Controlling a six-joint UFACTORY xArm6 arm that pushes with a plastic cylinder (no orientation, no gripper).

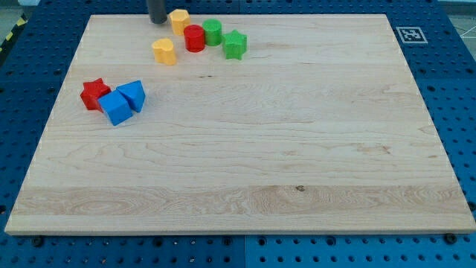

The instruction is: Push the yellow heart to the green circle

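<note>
Across most of the view lies the wooden surface (245,149), resting on a blue perforated base (454,89); a square fiducial tag (410,34) sits just off its top right corner. No jaws on this rig: the arm ends in a plain dark rod, seen only as a short upright stub at the view's top edge, with my tip (158,23) at the surface's top edge, just left of the yellow hexagon-like block (178,20) and above the yellow heart (164,51), apart from the heart. Blocks, roughly by size: blue cube (116,108) and blue triangular block (133,95), touching each other at the view's left, with the red star (94,94) against the cube's upper left. Top cluster: green star (235,45) to the right, green circle (213,32) just left of it, red cylinder (195,38) touching the green circle's left side. Yellow heart stands alone below and left of the red cylinder, near but not touching it; which way its point faces and its long axis cannot be made out at this size.
</note>
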